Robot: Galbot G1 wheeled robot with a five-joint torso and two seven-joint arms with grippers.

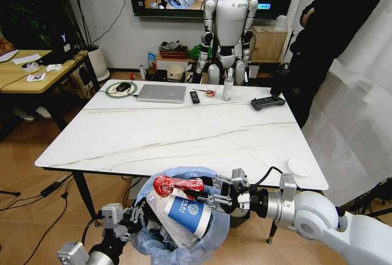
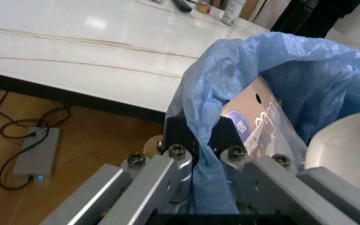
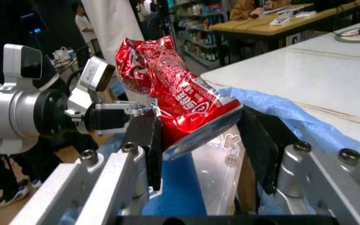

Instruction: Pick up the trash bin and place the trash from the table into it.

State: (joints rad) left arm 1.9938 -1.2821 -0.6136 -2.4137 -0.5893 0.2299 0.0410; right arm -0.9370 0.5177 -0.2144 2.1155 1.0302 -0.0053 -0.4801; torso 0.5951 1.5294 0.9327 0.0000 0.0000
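Observation:
The trash bin (image 1: 184,228), lined with a light-blue bag (image 2: 292,70), hangs just below the near edge of the white marble-look table (image 1: 184,133). My left gripper (image 1: 131,214) is shut on the bin's rim, pinching the bag (image 2: 196,140). My right gripper (image 1: 215,193) holds a crushed red drink can (image 1: 177,184) over the bin's mouth; the can (image 3: 180,98) sits between its fingers (image 3: 146,140). Inside the bin lie a blue-white paper cup (image 1: 187,213) and a brown paper bag (image 2: 252,105). A white lid (image 1: 299,166) lies at the table's near right corner.
At the table's far edge are a laptop (image 1: 161,93), a remote (image 1: 194,97), a bottle (image 1: 228,87), a black controller (image 1: 267,101) and a green cable ring (image 1: 120,89). Another robot (image 1: 229,26) stands behind, a person (image 1: 331,32) at the right, a wooden desk (image 1: 30,72) at the left.

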